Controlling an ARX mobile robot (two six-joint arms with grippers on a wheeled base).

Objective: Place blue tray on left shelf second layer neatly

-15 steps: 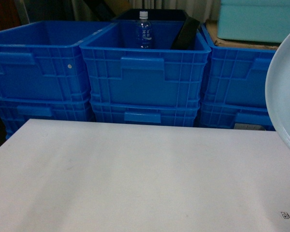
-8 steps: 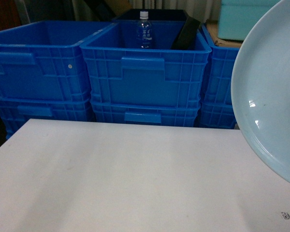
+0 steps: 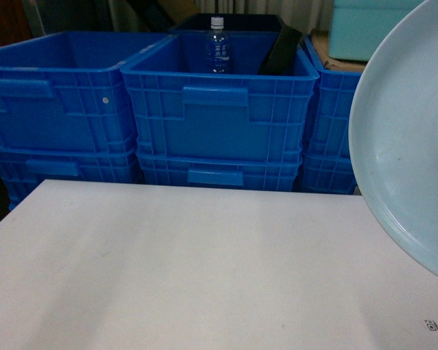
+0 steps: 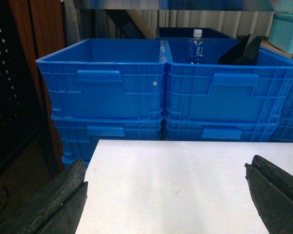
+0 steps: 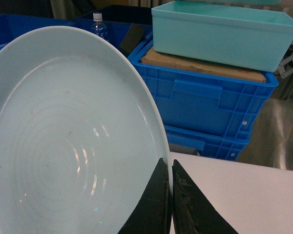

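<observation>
The blue tray [image 3: 409, 138] is a pale-blue oval dish held up on edge at the right of the head view, above the white table [image 3: 190, 270]. In the right wrist view its hollow face [image 5: 63, 146] fills the left half. My right gripper [image 5: 171, 170] is shut on its rim, one finger on each side. My left gripper [image 4: 166, 195] hangs open and wide over the table's near left part, with nothing between its fingers [image 4: 63, 200]. Neither gripper shows in the head view. The left shelf second layer is out of view.
Stacked dark-blue crates [image 3: 219, 109] stand in a row behind the table. The middle one holds a water bottle [image 3: 217, 45] and a black object [image 3: 281, 51]. A teal bin [image 5: 224, 31] sits on cardboard on the right-hand crates. A dark brown panel [image 4: 19, 97] stands to the left.
The tray swung leftward into the head view from the right edge a second ago. Over the last half second it has hardly moved.
</observation>
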